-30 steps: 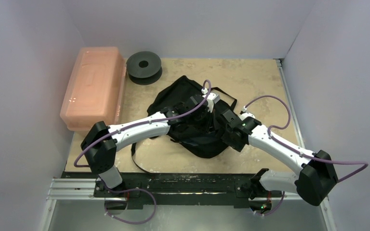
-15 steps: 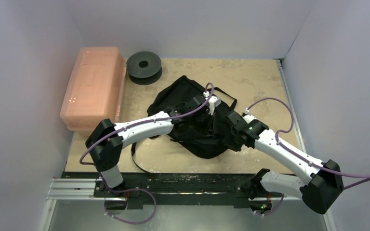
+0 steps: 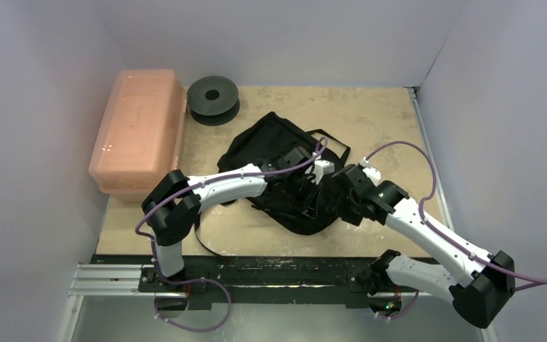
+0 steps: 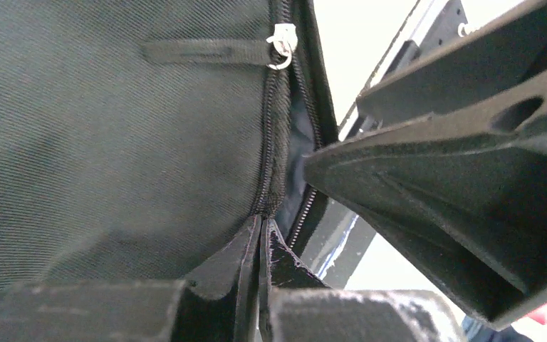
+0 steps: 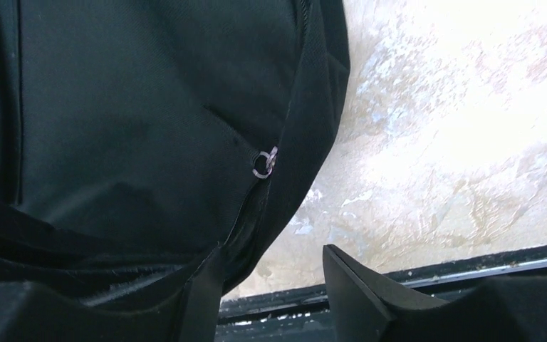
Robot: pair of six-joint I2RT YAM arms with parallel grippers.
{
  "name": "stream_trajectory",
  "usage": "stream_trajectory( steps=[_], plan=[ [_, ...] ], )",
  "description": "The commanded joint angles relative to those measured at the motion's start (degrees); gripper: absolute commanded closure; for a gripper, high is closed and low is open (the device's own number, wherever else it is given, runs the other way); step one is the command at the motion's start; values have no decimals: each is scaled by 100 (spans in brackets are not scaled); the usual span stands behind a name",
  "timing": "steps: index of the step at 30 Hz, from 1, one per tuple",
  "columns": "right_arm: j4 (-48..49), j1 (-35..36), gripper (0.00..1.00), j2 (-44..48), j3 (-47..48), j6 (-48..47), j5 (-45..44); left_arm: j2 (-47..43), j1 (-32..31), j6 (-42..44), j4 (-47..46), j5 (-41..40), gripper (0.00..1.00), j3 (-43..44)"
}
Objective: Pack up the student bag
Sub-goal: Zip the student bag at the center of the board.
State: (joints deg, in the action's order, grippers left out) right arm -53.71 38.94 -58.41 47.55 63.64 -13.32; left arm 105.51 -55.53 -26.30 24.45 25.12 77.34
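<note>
Black student bag lies under both of your wrists. Your left gripper is pinched tight on its zip edge. Your right gripper stands parted, one finger against the fabric.

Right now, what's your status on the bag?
Left fingers shut on student bag zipper edge. Right fingers open beside it. Pink box, spool outside.
</note>
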Motion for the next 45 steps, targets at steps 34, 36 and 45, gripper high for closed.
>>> stream_trajectory(
  steps=[34, 36, 45],
  plan=[
    [3779, -2432, 100, 1229, -1658, -1291, 1828, 272, 191, 220, 191, -537, 49, 1379],
    [3787, -2513, 100, 1171, -1629, -1369, 1976, 467, 191, 297, 177, -430, 48, 1500],
    [4039, -2776, 100, 953, -1758, -1459, 2641, 414, 178, 1297, -1264, -457, 51, 777]
  ],
)
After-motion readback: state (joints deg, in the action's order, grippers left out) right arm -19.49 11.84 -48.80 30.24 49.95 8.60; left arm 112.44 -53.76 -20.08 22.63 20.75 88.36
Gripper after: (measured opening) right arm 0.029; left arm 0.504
